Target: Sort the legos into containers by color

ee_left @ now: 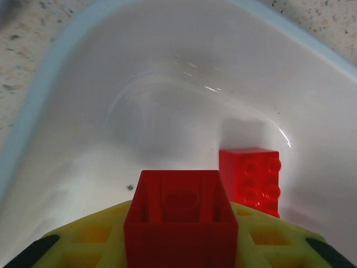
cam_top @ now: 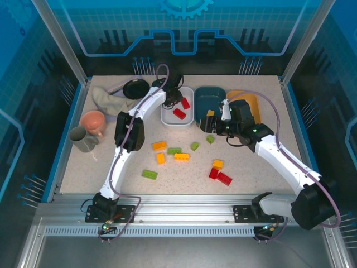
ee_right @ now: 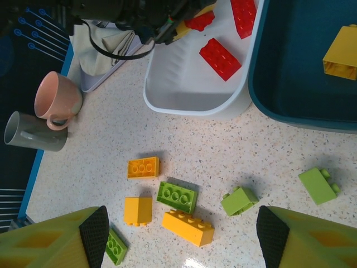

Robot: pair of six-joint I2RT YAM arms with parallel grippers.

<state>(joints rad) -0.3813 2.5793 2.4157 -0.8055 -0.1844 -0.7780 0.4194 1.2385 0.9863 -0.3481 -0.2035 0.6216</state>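
While the left end effector [cam_top: 170,102] holds a small red plastic studded brick [ee_left: 180,218] between its fingers above the white shallow plastic tray [ee_left: 167,61], at the far edge of the surface, release is the risk. Dropped from height, it could bounce off the second red brick [ee_left: 250,178] or over the rim. The right end effector [ee_right: 181,237] hangs open and empty above mid-surface. Finger pads are cut off in the left wrist view. The right arm hides part of the orange plastic tray [cam_top: 251,99].

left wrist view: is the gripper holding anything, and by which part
A red brick, pinched by its opposite side walls between the left gripper's fingers, hollow underside facing the camera.
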